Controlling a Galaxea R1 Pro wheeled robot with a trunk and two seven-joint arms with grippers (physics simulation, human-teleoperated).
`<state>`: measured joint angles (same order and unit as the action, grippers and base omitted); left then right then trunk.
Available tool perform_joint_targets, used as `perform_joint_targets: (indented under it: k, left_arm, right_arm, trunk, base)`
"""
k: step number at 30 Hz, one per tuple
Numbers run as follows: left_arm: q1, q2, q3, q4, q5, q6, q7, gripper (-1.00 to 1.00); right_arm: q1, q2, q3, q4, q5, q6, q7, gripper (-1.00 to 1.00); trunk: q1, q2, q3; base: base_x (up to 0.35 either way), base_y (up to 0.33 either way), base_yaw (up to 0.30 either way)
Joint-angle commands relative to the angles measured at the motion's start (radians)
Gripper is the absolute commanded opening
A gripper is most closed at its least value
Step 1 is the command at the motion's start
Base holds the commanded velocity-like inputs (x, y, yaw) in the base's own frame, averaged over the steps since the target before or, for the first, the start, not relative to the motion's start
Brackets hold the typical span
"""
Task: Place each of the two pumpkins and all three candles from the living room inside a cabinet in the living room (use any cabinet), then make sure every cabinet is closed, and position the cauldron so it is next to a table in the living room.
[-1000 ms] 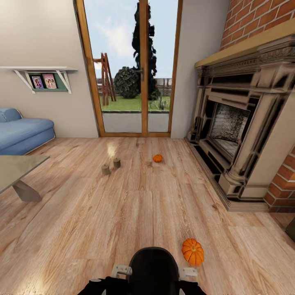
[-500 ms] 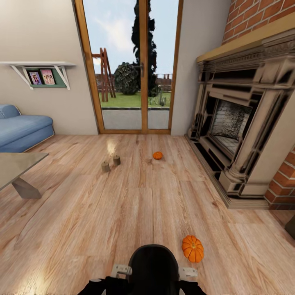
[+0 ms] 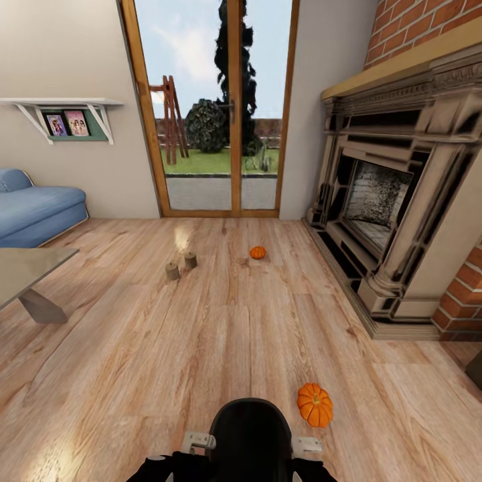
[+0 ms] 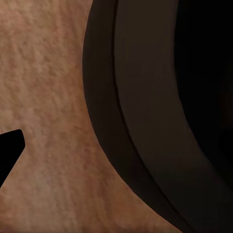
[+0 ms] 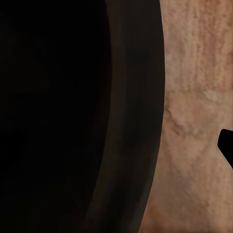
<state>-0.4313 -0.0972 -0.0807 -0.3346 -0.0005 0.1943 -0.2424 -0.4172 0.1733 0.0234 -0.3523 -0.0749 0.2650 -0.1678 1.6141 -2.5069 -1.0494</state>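
One orange ribbed pumpkin [image 3: 314,404] lies on the plank floor close in front of my trunk, slightly to the right. A smaller-looking pumpkin [image 3: 258,252] sits farther off, near the glass door. Two stubby beige candles [image 3: 173,271] [image 3: 191,260] stand side by side left of it. The grey table [image 3: 30,271] shows its corner and one slab leg at the left edge. The cabinet and the cauldron are out of view. Each wrist view shows one black fingertip [image 4: 7,150] [image 5: 226,144] over the floor beside my dark rounded base; the jaws' opening is hidden.
An ornate stone fireplace [image 3: 395,201] with a brick chimney lines the right side. The blue sofa [image 3: 37,211] is at the far left under a wall shelf [image 3: 63,114]. A wood-framed glass door [image 3: 214,114] faces me. A dark edge [image 3: 476,371] pokes in at the right.
The whole picture has slid slightly upward, so the camera moved. The pumpkins and candles keep their places on the floor.
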Motion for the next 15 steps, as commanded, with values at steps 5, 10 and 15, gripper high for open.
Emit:
perform_joint_targets:
  k: [5, 10, 15]
  left_arm:
    - [0.000, 0.001, -0.004, -0.002, -0.006, 0.005, 0.000, 1.00]
    - [0.000, 0.001, -0.004, -0.002, -0.006, 0.006, 0.000, -1.00]
    - [0.000, 0.001, -0.004, -0.001, -0.006, 0.006, 0.000, -1.00]
  right_arm:
    - [0.000, 0.000, 0.003, -0.002, -0.008, 0.005, -0.006, 1.00]
    - [0.000, 0.000, 0.003, -0.002, -0.008, 0.005, -0.006, 1.00]
    - [0.000, 0.000, 0.003, -0.002, -0.005, 0.005, -0.006, -1.00]
  trunk:
    - [0.000, 0.000, -0.001]
    - [0.000, 0.000, -0.001]
    - [0.000, 0.000, -0.001]
  base:
    - [0.000, 0.000, 0.000]
    - [0.000, 0.000, 0.000]
    - [0.000, 0.000, 0.000]
